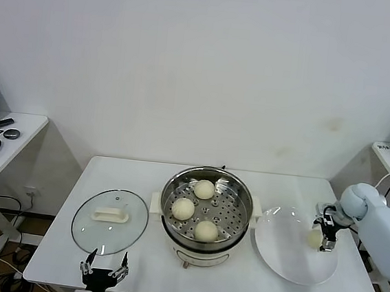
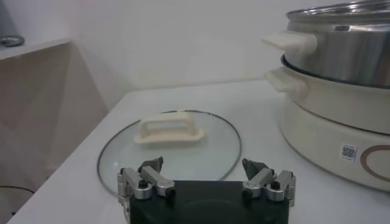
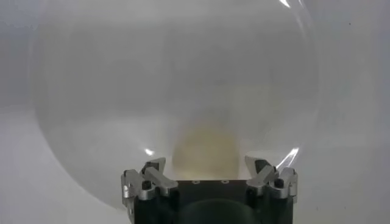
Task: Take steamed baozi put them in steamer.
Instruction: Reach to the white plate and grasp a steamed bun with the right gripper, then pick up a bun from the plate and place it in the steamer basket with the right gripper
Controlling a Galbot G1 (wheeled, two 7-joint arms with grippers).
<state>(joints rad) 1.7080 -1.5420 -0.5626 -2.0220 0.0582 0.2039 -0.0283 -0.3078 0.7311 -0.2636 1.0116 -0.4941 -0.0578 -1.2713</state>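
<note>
White wall behind, white bench (image 1: 61,243) below, carrying everything. Small square code label (image 2: 348,152) on the white base of the steamer (image 1: 206,212), too small to read; no other legible writing. Three steamed baozi (image 1: 204,189) on the perforated tray inside the steel pot; a fourth baozi (image 1: 315,237) on the white plate (image 1: 287,262), right of the steamer. Round glass lid (image 1: 110,221) with white handle flat on the bench, left of the steamer. Right gripper (image 1: 327,236) reaching in from the right edge, lowered over the plate, fingers (image 3: 153,171) spread wide on either side of the fourth baozi, contact unclear. Left gripper (image 1: 103,270) parked low at the near bench edge just before the lid, fingers (image 2: 149,169) spread, holding nothing.
</note>
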